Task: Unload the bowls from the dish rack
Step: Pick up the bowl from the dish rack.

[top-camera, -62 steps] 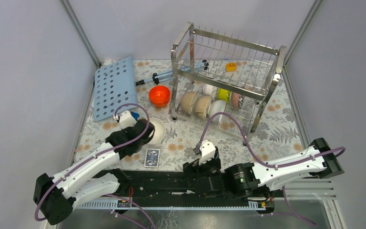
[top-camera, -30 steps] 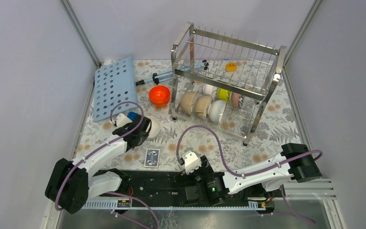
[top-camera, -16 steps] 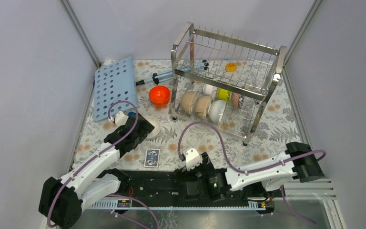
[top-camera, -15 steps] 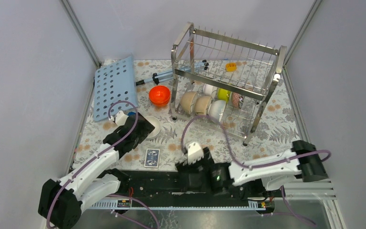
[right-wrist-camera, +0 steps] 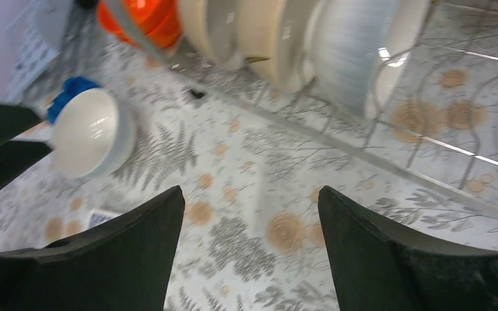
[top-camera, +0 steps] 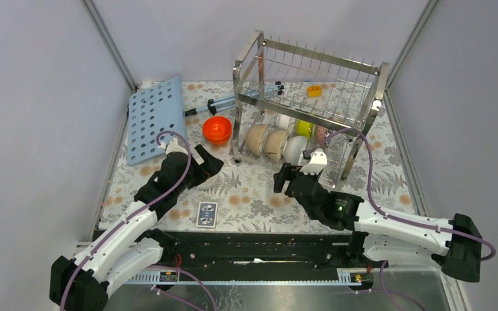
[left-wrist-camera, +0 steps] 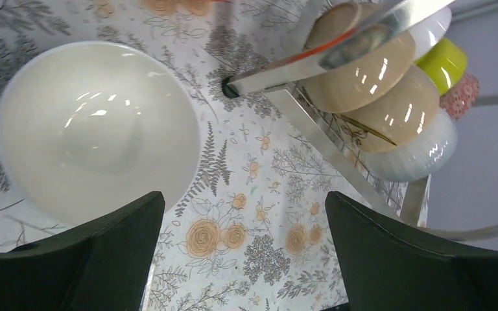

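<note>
**Open-jawed before the dish rack**

Nearest me, a playing card lies on the table, well in front of the rack's left end. My left end effector hangs with its jaws spread wide and empty above a white bowl, which sits upright just in front of the rack's left corner foot. My right end effector is parted too, holding nothing, close before the rack's lower tier. On that tier a beige bowl, a second beige bowl, a ribbed white bowl, a yellow-green bowl and a pink speckled bowl stand on edge. An orange bowl sits just left of the rack, and a light-blue perforated board lies farther left.
</note>
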